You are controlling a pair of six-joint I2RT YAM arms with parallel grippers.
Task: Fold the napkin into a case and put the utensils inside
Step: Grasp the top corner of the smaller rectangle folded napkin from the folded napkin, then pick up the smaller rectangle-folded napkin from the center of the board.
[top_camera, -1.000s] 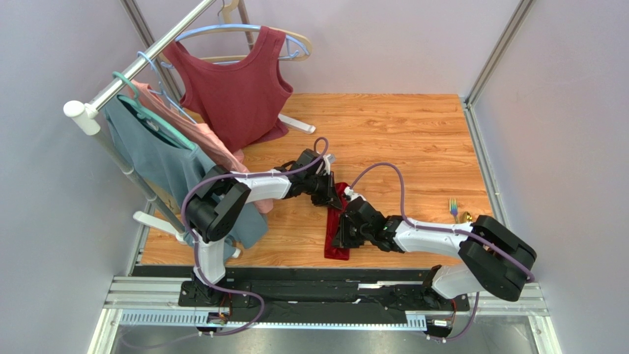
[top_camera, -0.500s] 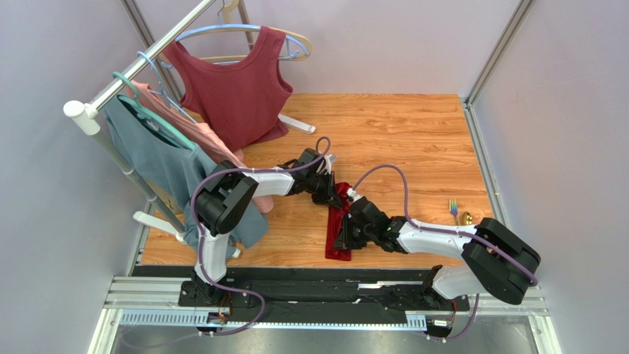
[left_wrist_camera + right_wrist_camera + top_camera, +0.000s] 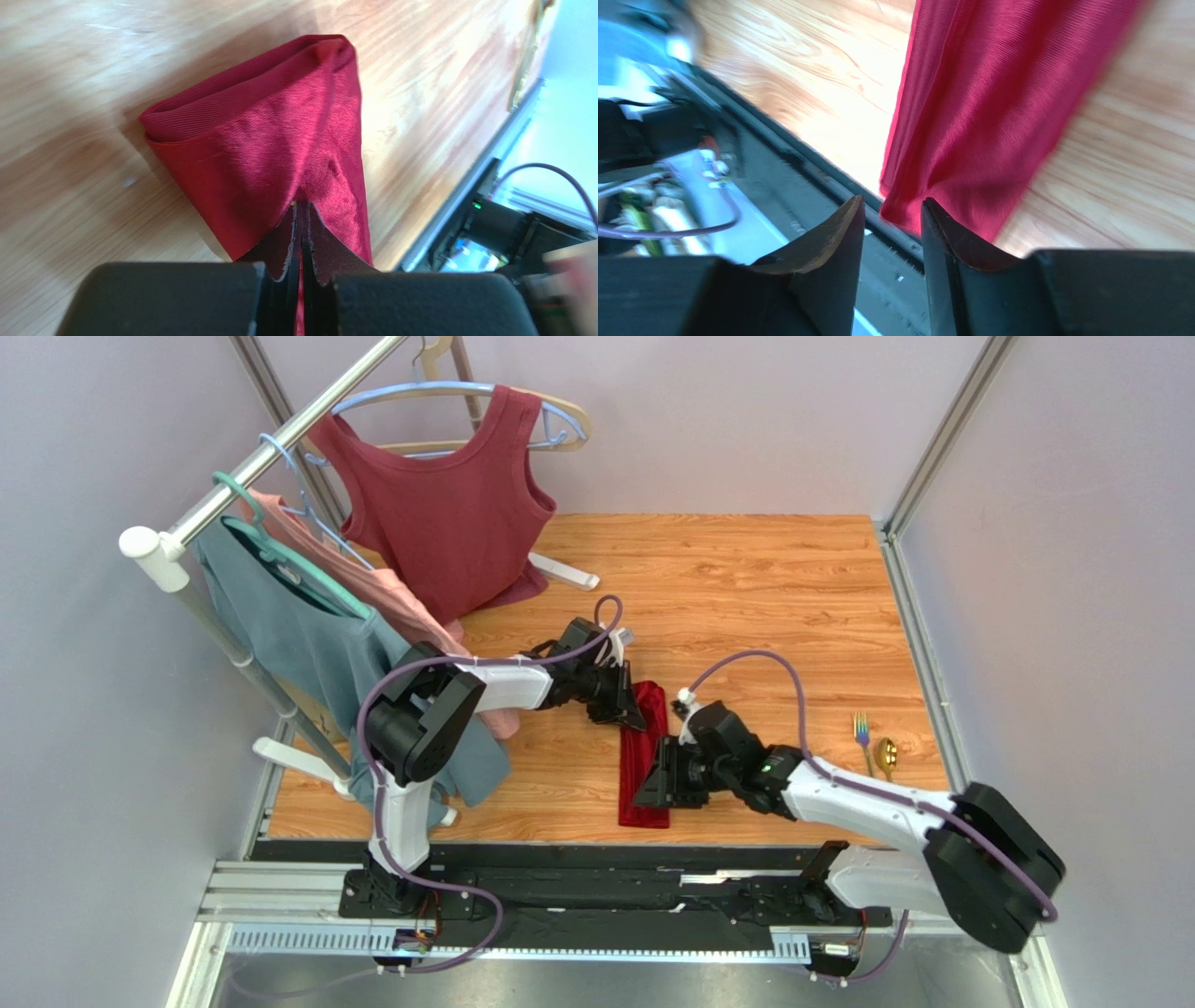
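Note:
The crimson napkin (image 3: 648, 756), folded into a narrow oblong case, lies on the wooden table between the two arms. My left gripper (image 3: 627, 706) is shut on its far end; in the left wrist view the jaws (image 3: 302, 207) pinch the shiny cloth (image 3: 281, 133), whose layered end lies ahead. My right gripper (image 3: 659, 787) stands open beside the near end. In the right wrist view its fingers (image 3: 892, 210) are apart with nothing between them, and the cloth's corner (image 3: 990, 105) lies just past the tips. The gold utensils (image 3: 875, 742) lie near the right wall.
A clothes rack (image 3: 267, 462) at the left carries a maroon top (image 3: 449, 504), a teal garment (image 3: 295, 630) and a pink one. The table's front edge and the black rail (image 3: 589, 875) lie just below the napkin's near end. Walls close in both sides.
My right gripper has opened, let go of the napkin's near end and risen a little. The left gripper has stayed shut on the far end.

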